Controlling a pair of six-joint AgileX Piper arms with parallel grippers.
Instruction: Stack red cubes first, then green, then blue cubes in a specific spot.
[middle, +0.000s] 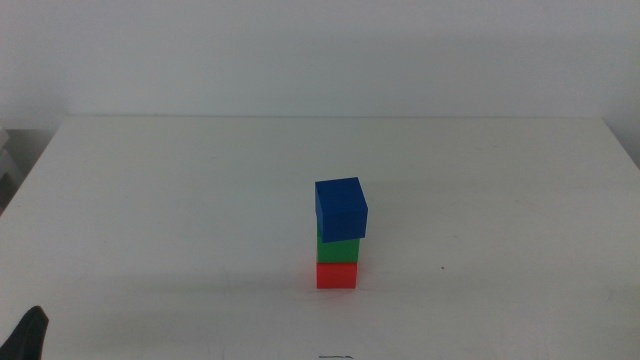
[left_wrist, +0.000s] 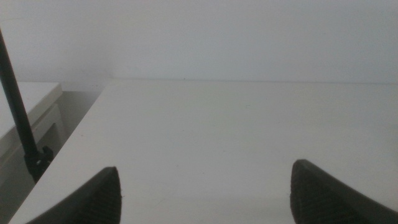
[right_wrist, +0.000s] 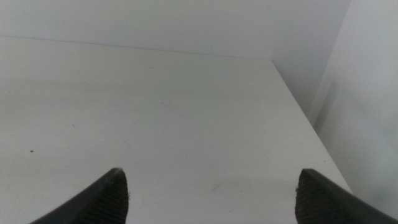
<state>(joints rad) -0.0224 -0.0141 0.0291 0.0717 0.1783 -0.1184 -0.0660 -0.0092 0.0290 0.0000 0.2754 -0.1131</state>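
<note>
Spreading wide across every view, the white table (middle: 180, 200) shows bare surface on all sides of the stack, whose edges lie well away from it. Both grippers wait off to the sides: the left gripper (left_wrist: 205, 193) has its jaws spread wide over bare tabletop, holding nothing, and the right gripper (right_wrist: 211, 196) is likewise released and touching nothing. Near the table's middle stands a three-cube tower: the blue cube (middle: 341, 207) on top, twisted slightly askew, the green cube (middle: 338, 250) beneath it, the red cube (middle: 337, 275) on the table.
</note>
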